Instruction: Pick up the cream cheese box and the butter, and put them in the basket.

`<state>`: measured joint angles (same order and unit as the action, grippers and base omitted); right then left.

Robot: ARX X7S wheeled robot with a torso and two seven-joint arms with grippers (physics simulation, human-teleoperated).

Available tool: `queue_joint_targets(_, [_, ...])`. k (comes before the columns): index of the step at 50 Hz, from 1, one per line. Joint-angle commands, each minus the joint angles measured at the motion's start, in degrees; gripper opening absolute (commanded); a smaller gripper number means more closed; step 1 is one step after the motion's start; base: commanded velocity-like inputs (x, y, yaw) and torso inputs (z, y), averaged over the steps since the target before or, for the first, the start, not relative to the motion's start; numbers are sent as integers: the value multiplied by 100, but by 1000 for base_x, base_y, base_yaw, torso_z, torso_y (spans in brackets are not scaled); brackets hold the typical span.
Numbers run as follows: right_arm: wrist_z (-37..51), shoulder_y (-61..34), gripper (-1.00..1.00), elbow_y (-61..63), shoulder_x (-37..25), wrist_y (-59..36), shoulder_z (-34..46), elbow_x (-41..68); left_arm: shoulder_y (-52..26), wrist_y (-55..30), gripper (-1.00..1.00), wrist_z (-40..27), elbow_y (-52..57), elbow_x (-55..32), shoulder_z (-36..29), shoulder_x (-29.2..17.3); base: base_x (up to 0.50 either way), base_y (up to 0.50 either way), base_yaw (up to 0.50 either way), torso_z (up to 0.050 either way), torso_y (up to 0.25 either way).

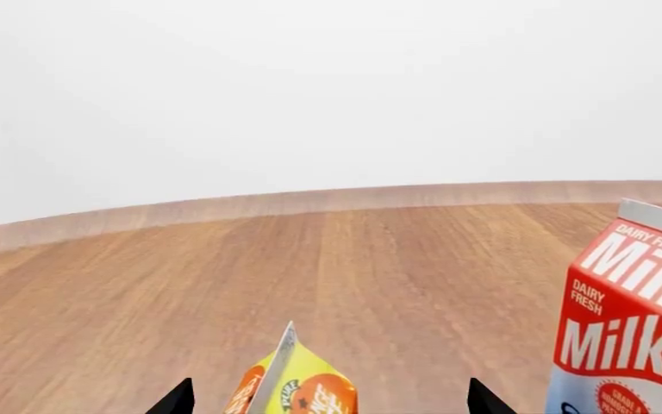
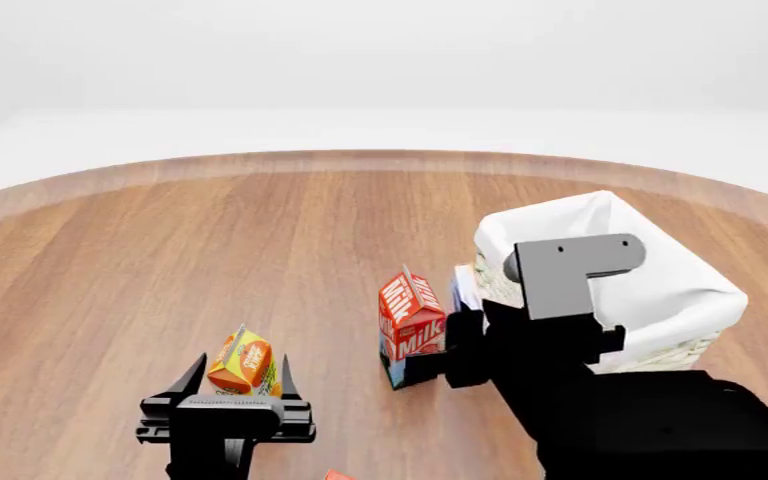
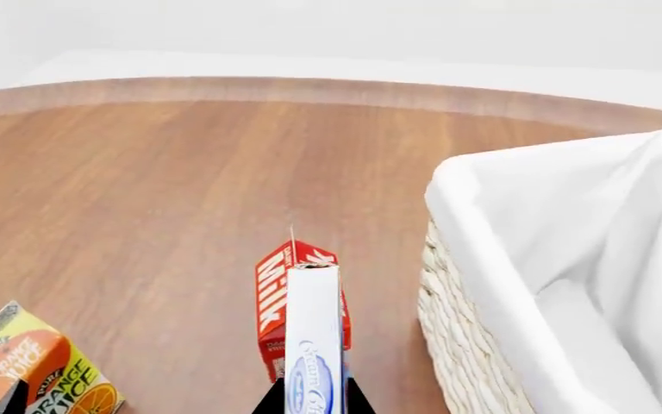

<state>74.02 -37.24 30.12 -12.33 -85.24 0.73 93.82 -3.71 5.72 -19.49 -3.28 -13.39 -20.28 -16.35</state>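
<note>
My right gripper is shut on the cream cheese box, a thin white box with a blue oval, held edge-up. In the head view the box hangs between the milk carton and the basket, close to the basket's near-left wall. The white wicker basket with its cloth liner stands just right of the box. My left gripper is open, with a finger either side of the orange juice carton. A red-orange sliver shows at the head view's bottom edge; I cannot tell if it is the butter.
A red-and-white milk carton stands upright just left of the held box, also in the left wrist view. The juice carton sits between my open left fingertips. The round wooden table stretches bare behind and to the left.
</note>
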Motion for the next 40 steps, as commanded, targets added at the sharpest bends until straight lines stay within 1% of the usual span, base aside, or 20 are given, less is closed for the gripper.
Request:
queue_joint_targets(1, [624,-450,-100,-89,-295,281,91,777,-6,5,100,-9,-8,-8,-23,-10,0,0,0,0,0])
queue_joint_targets(13, [923,-1003,-100,-338,-675,518,218,1122,-15,-5,100,-28,0,-28,-38,-22,0,0,0,0,1])
queue_joint_targets(28, [802,-1671,-100,-922,-1270,644,87,1035,-20,15,100,-41,-21,-52,-52,-39,0,0,0,1,0])
queue_joint_targets(40, [704,-2008,-100,-1297,-1558,723,99,975,-33,16,100,-57,-28,-62,-70,-46,0,0,0,0,1])
